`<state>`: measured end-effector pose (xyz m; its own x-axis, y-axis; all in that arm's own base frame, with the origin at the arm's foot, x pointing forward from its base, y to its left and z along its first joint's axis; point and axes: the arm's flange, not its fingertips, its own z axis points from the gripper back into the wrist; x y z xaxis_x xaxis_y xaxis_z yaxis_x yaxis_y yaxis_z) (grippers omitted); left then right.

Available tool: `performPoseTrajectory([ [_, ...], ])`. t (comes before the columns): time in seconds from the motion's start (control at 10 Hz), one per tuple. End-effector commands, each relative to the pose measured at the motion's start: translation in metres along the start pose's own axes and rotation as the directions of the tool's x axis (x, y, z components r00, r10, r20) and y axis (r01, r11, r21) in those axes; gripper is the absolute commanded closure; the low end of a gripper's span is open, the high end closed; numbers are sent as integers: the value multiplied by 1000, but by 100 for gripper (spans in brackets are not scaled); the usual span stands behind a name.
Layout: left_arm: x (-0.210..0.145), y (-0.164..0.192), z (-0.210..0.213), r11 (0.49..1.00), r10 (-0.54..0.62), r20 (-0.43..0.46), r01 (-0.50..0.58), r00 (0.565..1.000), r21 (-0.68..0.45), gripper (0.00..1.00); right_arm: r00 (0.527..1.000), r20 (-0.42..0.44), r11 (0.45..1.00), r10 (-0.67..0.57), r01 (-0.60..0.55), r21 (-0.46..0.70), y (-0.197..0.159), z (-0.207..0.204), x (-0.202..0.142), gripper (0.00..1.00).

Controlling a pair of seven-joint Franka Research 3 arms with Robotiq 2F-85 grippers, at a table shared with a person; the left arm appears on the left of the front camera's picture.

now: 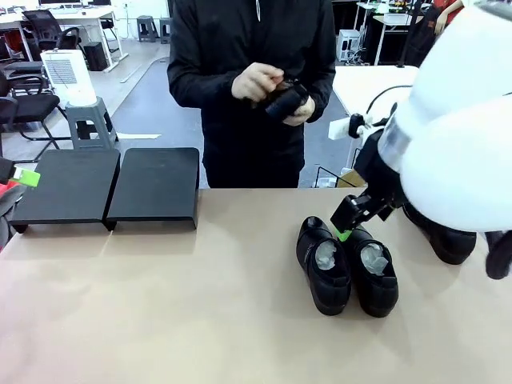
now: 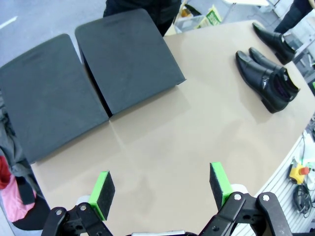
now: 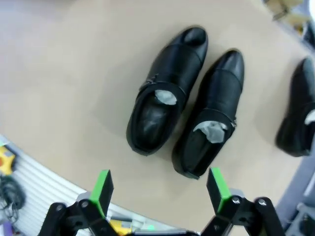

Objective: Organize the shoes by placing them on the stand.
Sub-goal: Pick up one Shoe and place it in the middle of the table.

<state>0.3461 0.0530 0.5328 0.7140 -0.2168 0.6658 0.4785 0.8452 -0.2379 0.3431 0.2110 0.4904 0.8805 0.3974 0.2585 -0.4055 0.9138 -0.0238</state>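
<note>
Here, glossy black shoes (image 3: 167,73) (paper-stuffed) side by side, left hand (image 2: 160,186), right hand (image 3: 160,187) both spread.

The right arm (image 1: 460,120) reaches in with its wrist bent downward, and the right gripper (image 3: 160,191) hangs with its two green-padded fingers (image 3: 102,189) spread wide, nothing held between them. The left gripper (image 2: 162,189) is likewise agape, its pads (image 2: 219,184) facing each other across a bare gap, the tool tilted forward and down. Well ahead of both tools, the person's right hand (image 1: 256,80) and the person's left hand (image 1: 302,112) are drawn close together at chest height, fingers curled inward.
</note>
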Motion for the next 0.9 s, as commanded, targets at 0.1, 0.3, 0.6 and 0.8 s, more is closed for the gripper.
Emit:
performPoseTrajectory([
  [0.1, 0, 1, 0, 1000, -12, 9, 12, 1000, -19, 0, 983, -8, 983, -182, 182, 28, -12, -30, -2, 0],
  [0.3, 0, 1, 0, 1000, -12, 9, 12, 1000, -19, 0, 976, 37, 977, -213, 212, 32, -20, -48, -6, 29],
  [0.6, 0, 1, 0, 1000, -12, 9, 12, 1000, -19, 0, 951, 45, 952, -306, 305, 22, -26, -53, -5, 52],
  [0.8, 0, 1, 0, 1000, -12, 9, 12, 1000, -19, 0, 948, 24, 948, -317, 317, 1, -26, -54, -3, 52],
])
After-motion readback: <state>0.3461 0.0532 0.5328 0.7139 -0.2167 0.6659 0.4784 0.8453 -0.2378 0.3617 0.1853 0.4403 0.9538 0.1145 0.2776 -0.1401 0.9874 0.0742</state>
